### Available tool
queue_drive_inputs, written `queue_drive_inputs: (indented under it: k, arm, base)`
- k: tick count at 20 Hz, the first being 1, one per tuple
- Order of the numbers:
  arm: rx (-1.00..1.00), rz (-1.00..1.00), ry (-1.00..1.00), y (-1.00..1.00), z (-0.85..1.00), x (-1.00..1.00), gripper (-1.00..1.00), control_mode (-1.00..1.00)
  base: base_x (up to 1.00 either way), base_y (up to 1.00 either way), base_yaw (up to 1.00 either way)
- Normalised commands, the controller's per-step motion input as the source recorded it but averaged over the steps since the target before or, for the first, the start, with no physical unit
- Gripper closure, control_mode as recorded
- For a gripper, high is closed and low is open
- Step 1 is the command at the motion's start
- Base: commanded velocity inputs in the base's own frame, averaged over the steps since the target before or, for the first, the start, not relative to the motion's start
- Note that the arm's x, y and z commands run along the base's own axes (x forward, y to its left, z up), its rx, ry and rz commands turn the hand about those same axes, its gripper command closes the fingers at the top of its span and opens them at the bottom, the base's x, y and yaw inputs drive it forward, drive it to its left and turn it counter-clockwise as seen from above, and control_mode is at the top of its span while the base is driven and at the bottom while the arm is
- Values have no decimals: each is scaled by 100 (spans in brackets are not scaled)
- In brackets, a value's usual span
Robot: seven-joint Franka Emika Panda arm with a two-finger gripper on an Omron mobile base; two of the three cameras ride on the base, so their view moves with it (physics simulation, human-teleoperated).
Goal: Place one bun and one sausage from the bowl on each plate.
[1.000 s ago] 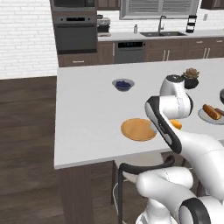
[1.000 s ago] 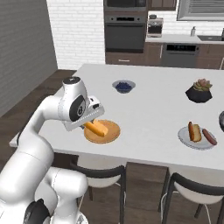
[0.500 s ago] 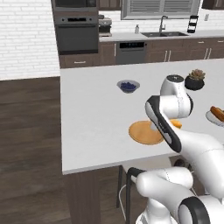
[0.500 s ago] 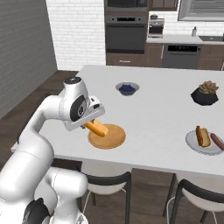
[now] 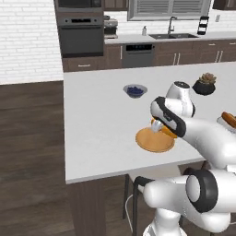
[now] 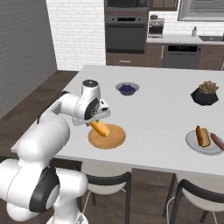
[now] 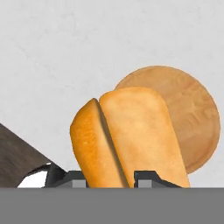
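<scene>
Carrying a bun (image 6: 101,128), the end effector (image 6: 98,123) pinches it just above the wooden plate (image 6: 114,139), toward its 9 o'clock edge on the counter (image 6: 162,105). Next move, by my read: lower and let go. The grey plate (image 6: 195,145) already holds its pair.

Golden split bun (image 6: 101,128) tilted in tool (image 7: 109,177), over wood-like plate (image 6: 114,138)

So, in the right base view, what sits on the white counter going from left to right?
Round orange-tan wooden plate with the golden bun held over it → small bowl of blue berries → light grey plate carrying a bun and a sausage.
</scene>
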Motion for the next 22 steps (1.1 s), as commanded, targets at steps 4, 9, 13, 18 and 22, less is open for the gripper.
queue_drive_inputs:
  k: [4,9,13,18,22]
  arm:
    - [17,-58,35,6,-5,12,100,-100]
    - [0,-68,29,16,-59,25,100,-100]
    - [0,-48,2,5,-63,38,100,-100]
    - [-1,-6,-9,-1,-39,28,100,-100]
    - [-1,0,-20,-1,-28,13,100,-100]
  base:
    - [0,0,0]
    - [0,0,0]
    - [0,0,0]
    - [0,0,0]
    - [0,0,0]
